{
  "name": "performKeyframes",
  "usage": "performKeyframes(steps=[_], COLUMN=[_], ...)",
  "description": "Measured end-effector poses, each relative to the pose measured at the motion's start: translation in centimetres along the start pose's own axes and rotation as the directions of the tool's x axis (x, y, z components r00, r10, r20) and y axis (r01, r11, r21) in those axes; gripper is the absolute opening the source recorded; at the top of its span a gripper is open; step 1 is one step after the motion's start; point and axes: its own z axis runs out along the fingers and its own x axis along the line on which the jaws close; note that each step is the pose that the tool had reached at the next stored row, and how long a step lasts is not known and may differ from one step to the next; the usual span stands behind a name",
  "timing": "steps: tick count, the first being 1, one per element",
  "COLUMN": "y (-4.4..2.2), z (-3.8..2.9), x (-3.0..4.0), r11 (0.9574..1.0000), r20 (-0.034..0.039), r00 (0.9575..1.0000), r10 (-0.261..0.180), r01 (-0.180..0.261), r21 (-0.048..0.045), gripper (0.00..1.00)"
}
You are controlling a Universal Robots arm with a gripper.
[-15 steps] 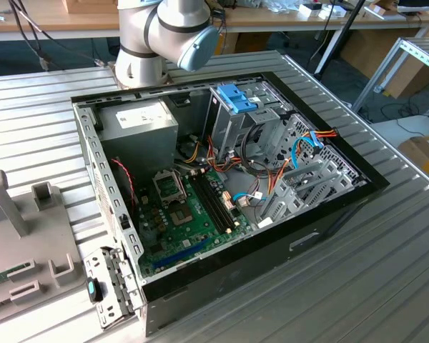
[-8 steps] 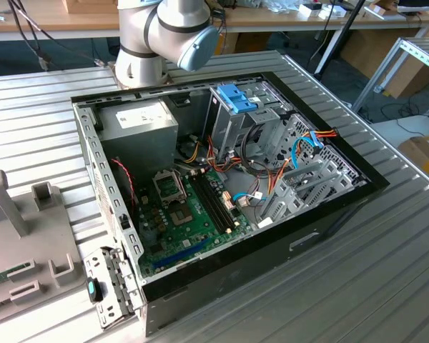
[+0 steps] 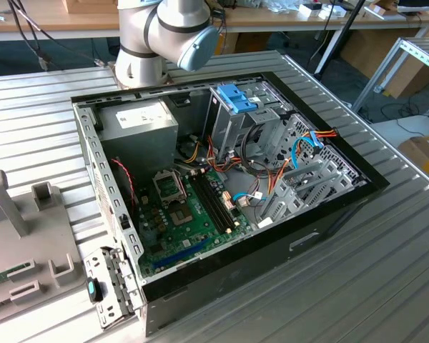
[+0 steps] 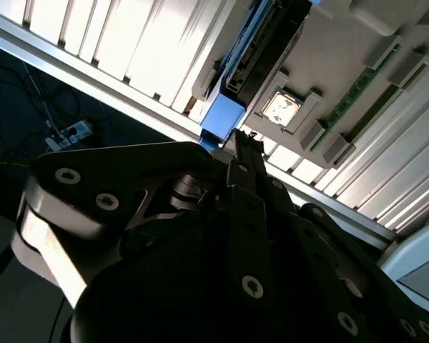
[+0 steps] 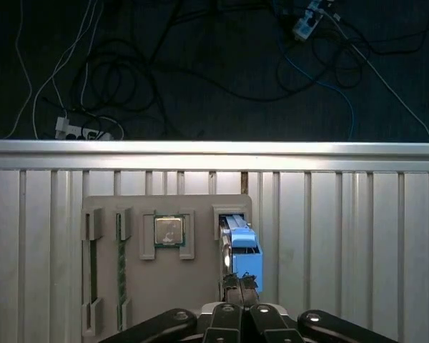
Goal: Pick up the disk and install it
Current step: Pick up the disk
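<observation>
One disk (image 5: 242, 250) stands on edge in the tray's (image 5: 164, 300) slot, beside the CPU (image 5: 169, 231). My end effector (image 5: 239, 283) is at its blue end; I cannot tell whether it grips. Centre it there, square to the slot.

We see the disk (image 5: 240, 246) standing on edge in a slot of the grey tray (image 5: 164, 300) on the ribbed table (image 5: 343, 236), its bright blue rail uppermost; the body beneath looks silver-grey, we think.
</observation>
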Motion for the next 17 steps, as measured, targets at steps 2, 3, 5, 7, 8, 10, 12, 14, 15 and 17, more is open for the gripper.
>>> performKeyframes(steps=[2, 3, 5, 7, 8, 10, 12, 14, 15, 17], y=[0.0, 0.0, 0.0, 0.0, 0.0, -0.01, -0.01, -0.01, -0.02, -0.03], z=[0.0, 0.0, 0.0, 0.0, 0.0, 0.03, 0.74, 1.24, 1.45, 1.99], x=[0.0, 0.0, 0.0, 0.0, -0.01, -0.01, -0.01, 0.0, -0.01, 0.0], r11=[1.0, 1.0, 1.0, 1.0, 1.0, 1.0, 1.0, 1.0, 1.0, 1.0], r20=[0.0001, 0.0, 0.0, 0.0, 0.0, 0.0001, 0.0024, 0.0027, 0.0028, 0.0029], r00=[1.0, 1.0, 1.0, 1.0, 1.0, 1.0, 1.0, 1.0, 1.0, 1.0], r10=[0.0, 0.0, -0.001, -0.001, -0.001, -0.001, -0.001, -0.001, -0.001, -0.001], r01=[0.0, 0.0, 0.001, 0.001, 0.001, 0.001, 0.001, 0.001, 0.001, 0.001], r21=[0.0001, 0.0, 0.0, 0.0, 0.0001, 0.0001, -0.0001, 0.0, 0.0001, 0.0], gripper=[0.29, 0.29, 0.42, 0.54, 0.6, 0.6, 0.6, 0.6, 0.6, 0.6])
